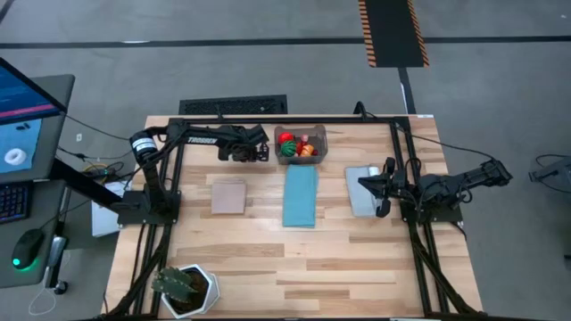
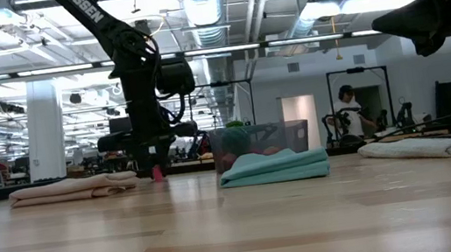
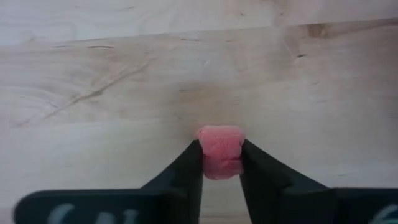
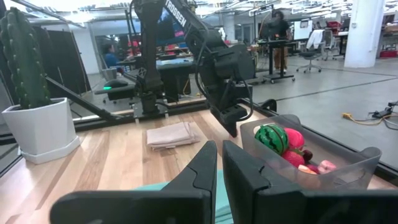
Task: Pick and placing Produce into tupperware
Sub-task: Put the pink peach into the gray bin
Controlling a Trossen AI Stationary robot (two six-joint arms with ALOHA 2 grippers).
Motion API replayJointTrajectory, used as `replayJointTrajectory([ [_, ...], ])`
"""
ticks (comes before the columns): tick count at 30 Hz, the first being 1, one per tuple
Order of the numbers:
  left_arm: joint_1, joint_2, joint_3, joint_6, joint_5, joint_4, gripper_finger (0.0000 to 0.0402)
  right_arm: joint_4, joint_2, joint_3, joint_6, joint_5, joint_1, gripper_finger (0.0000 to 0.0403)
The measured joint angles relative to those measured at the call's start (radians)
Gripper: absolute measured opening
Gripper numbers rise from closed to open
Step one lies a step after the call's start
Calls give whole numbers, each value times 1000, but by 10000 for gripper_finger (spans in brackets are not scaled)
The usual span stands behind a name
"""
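Observation:
My left gripper (image 1: 244, 150) points down at the wood table, just left of the tupperware (image 1: 323, 135), and is shut on a small pink produce piece (image 3: 219, 155). The low view shows that piece (image 2: 159, 172) under the fingers, close to the table top. The translucent grey tupperware (image 4: 339, 174) stands on its base near the far edge and holds red, green, orange and pink produce (image 4: 273, 138). My right gripper (image 1: 380, 185) hovers over a grey mat (image 1: 361, 192) on the right, shut and holding nothing (image 4: 219, 152). My left gripper pinches the pink piece (image 3: 221, 163) between its two fingers (image 3: 189, 165), one on each side of it. The fingers come from above, pointing down. The piece's free end sticks out past the fingertips toward the table; whether it touches the wood I cannot tell.
A tan mat (image 1: 228, 197), a blue mat (image 1: 301, 197) and the grey mat lie in a row across the table's middle. A spiky plant in a white pot (image 1: 185, 290) stands at the near left corner. Bare wood shows along the near side. People stand in the room beyond.

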Motion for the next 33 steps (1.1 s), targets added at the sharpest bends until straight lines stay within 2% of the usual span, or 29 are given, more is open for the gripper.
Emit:
replayJointTrajectory([
  [3,0,0,0,0,-1,0,56,0,0,0,0,0,0,49],
  [5,-4,0,0,0,-2,0,56,0,0,0,0,0,0,49],
  [10,-20,-18,3,12,-2,-3,85,0,0,0,0,0,0,49],
  [14,-43,-48,37,52,-23,-4,93,0,0,0,0,0,0,49],
  [22,-107,-142,107,136,-109,2,69,0,0,0,0,0,0,49],
  [26,-134,-170,147,229,-130,45,69,0,0,0,0,0,0,49],
  [33,-168,-177,219,300,-127,140,76,0,0,0,0,0,0,49],
])
